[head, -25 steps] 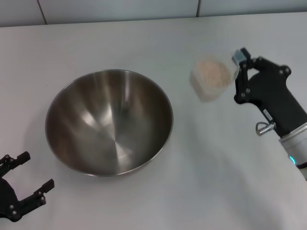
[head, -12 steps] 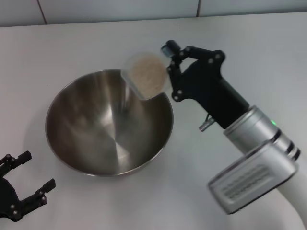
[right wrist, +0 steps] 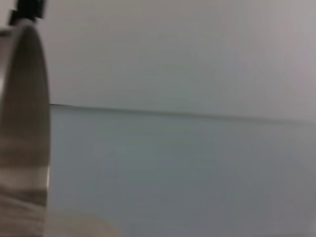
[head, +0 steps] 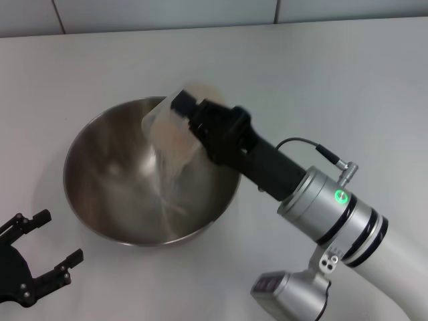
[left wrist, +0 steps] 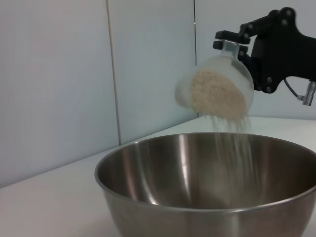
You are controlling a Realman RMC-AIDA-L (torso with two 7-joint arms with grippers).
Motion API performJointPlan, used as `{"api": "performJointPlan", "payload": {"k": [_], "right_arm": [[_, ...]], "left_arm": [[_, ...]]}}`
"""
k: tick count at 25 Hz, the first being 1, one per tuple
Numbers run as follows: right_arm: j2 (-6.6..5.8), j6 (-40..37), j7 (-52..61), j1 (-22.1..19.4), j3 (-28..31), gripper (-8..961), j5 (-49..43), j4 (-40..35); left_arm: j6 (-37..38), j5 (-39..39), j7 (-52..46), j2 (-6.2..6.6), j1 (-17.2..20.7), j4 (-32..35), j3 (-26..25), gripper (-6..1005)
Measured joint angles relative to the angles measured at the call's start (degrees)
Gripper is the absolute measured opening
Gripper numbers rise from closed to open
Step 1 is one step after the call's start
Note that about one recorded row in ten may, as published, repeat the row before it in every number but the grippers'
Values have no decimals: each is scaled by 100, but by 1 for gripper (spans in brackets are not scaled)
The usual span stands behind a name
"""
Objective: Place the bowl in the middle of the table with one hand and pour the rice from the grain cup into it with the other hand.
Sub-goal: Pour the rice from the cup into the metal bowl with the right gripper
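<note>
**Rice falling from the tipped cup into the steel bowl**

The right gripper (head: 179,115) has its fingers clenched on the grain cup (head: 175,130), holding it over the far right part of the bowl (head: 100,194). In the left wrist view the black fingers (left wrist: 228,38) clasp the cup's (left wrist: 217,86) upper side, and the cup is tipped well over so its mouth faces down and toward the bowl's middle. The right forearm runs from the lower right corner of the head view up and leftward, its black wrist section passing over the bowl's right rim.

The left gripper (head: 41,251) rests low at the near left corner of the table (head: 334,80), fingers spread apart and holding nothing, apart from the bowl's near left wall.

The bowl stands upright about mid-table. Bare tabletop lies all round it, widest to the far side and to the right beyond the arm.

Rice (left wrist: 218,93) fills the cup's tilted mouth, and a thin blurred stream (left wrist: 232,148) drops from its lower lip into the bowl (left wrist: 163,207). In the head view the falling grains show as a pale streak against the bowl's inner right wall; how much has gathered at the bottom cannot be told.
</note>
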Motion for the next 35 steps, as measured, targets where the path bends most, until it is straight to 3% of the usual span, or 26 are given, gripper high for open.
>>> {"api": "performJointPlan", "payload": {"k": [6, 21, 35], "right_arm": [[0, 489, -2174, 84, 29, 19, -324, 44], [0, 1257, -5265, 126, -35, 18, -384, 349], [0, 1407, -5568, 147, 12, 19, -610, 390]], "left_arm": [[18, 7, -28, 0, -24, 31, -13, 834], [16, 35, -28, -5, -113, 32, -2, 834], [24, 41, -28, 4, -108, 19, -7, 834]]}}
